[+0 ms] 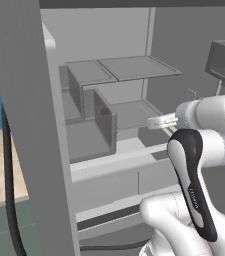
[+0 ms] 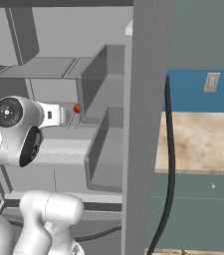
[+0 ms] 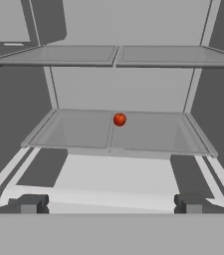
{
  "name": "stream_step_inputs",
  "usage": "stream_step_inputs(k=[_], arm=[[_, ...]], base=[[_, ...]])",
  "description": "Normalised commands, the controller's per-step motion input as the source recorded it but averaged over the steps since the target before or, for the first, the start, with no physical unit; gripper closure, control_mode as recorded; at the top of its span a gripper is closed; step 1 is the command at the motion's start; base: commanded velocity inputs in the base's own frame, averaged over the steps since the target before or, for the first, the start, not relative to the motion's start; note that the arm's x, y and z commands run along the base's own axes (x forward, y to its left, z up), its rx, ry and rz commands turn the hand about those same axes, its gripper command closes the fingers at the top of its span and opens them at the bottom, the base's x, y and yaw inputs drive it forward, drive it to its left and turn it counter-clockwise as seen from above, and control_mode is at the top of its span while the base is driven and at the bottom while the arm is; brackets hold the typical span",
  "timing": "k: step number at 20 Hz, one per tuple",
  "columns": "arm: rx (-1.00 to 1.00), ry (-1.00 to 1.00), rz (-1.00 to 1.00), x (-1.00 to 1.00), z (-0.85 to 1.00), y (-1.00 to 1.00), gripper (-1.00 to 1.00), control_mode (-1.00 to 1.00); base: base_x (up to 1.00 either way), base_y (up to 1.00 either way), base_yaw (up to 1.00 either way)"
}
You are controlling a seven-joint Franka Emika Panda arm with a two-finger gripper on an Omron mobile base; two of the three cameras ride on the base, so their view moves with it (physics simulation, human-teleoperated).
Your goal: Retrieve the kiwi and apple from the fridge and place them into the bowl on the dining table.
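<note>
In the hand view the apple [image 3: 119,119] sits at frame centre on the lower shelf [image 3: 73,132] inside the fridge [image 3: 123,89], toward the shelf's back edge, with the upper shelf [image 3: 58,54] across the top of the frame. The gripper [image 3: 109,203], fingers spread wide, is at the bottom edge, well short of the apple.

White glossy arm [image 1: 204,150] of rounded links, black joint covers, a dark round cap; two small dark grey fingertips [image 3: 31,203].
</note>
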Motion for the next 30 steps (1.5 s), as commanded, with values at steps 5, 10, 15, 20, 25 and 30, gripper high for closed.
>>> stream_step_inputs(k=[5,10,15,20,25,30], arm=[[0.0,0.0,0.0,0.0,0.0,0.0,-1.0,1.0],[-0.04,0.16,0.0,0.54,-0.19,0.21,-1.0,-1.0],[-0.07,0.09,0.0,0.64,-0.24,0.4,-1.0,-1.0],[-0.03,0.01,0.0,0.59,-0.24,0.09,-1.0,-1.0],[-0.01,0.0,0.0,0.61,-0.34,0.0,-1.0,-1.0],[0.0,0.0,0.0,0.56,-0.26,0.0,-1.0,-1.0]], base=[[0.26,0.18,0.0],[0.0,0.0,0.0],[0.0,0.0,0.0],[0.0,0.0,0.0],[0.0,0.0,0.0],[0.0,0.0,0.0]])
